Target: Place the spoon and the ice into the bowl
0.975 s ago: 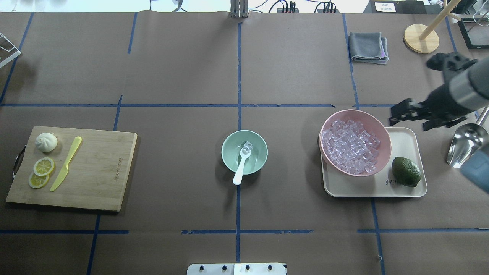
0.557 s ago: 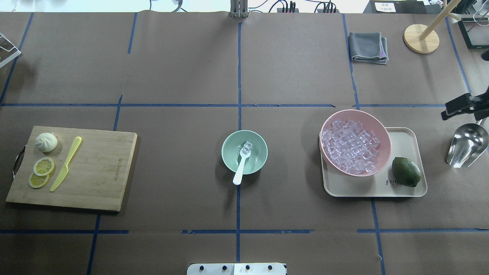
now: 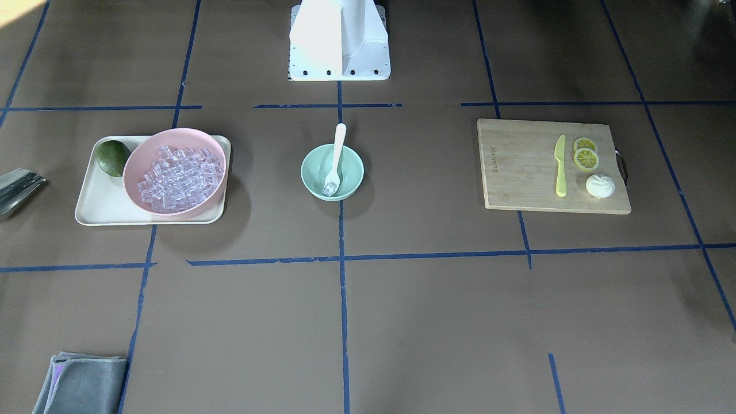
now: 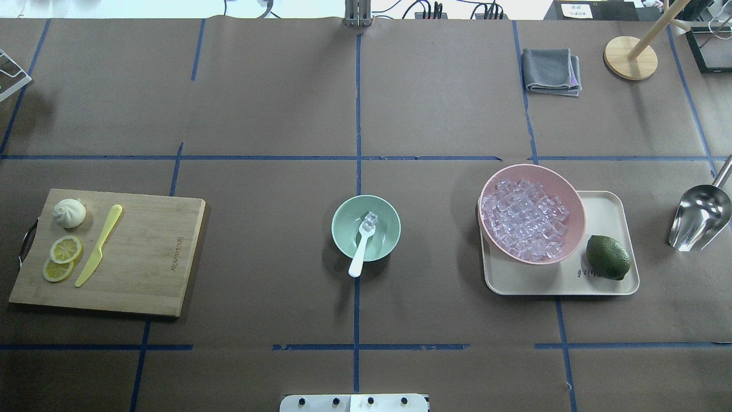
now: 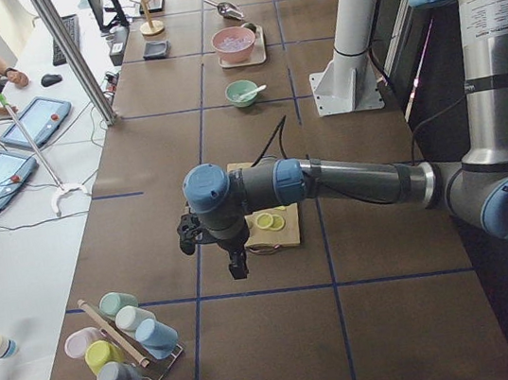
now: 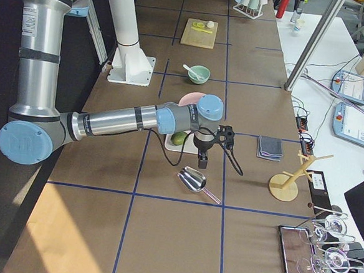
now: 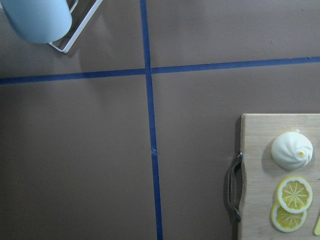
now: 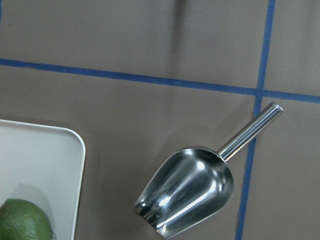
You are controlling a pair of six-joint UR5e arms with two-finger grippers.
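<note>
The mint-green bowl [image 4: 345,236] stands at the table's middle. The white spoon [image 4: 359,252] lies in it, scoop inside, handle over the near rim. One clear ice cube [image 4: 372,218] rests in the bowl at the scoop. The bowl [image 3: 352,167], the spoon [image 3: 338,148] and the cube [image 3: 330,187] also show in the front view. My left gripper [image 5: 236,261] hangs over the table beside the cutting board, seen only in the left side view. My right gripper [image 6: 202,158] hangs above the metal scoop, seen in the right side view. Both are open.
A pink bowl [image 4: 534,171] full of ice cubes and an avocado [image 4: 608,257] sit on a cream tray [image 4: 609,214]. A metal scoop [image 4: 699,220] lies right of it. A cutting board [image 4: 148,257] with a yellow-green knife [image 4: 100,245], lemon slices and a bun is at the left.
My right arm has drawn back to the right and left the overhead view. The bowl, spoon and ice have not moved.
</note>
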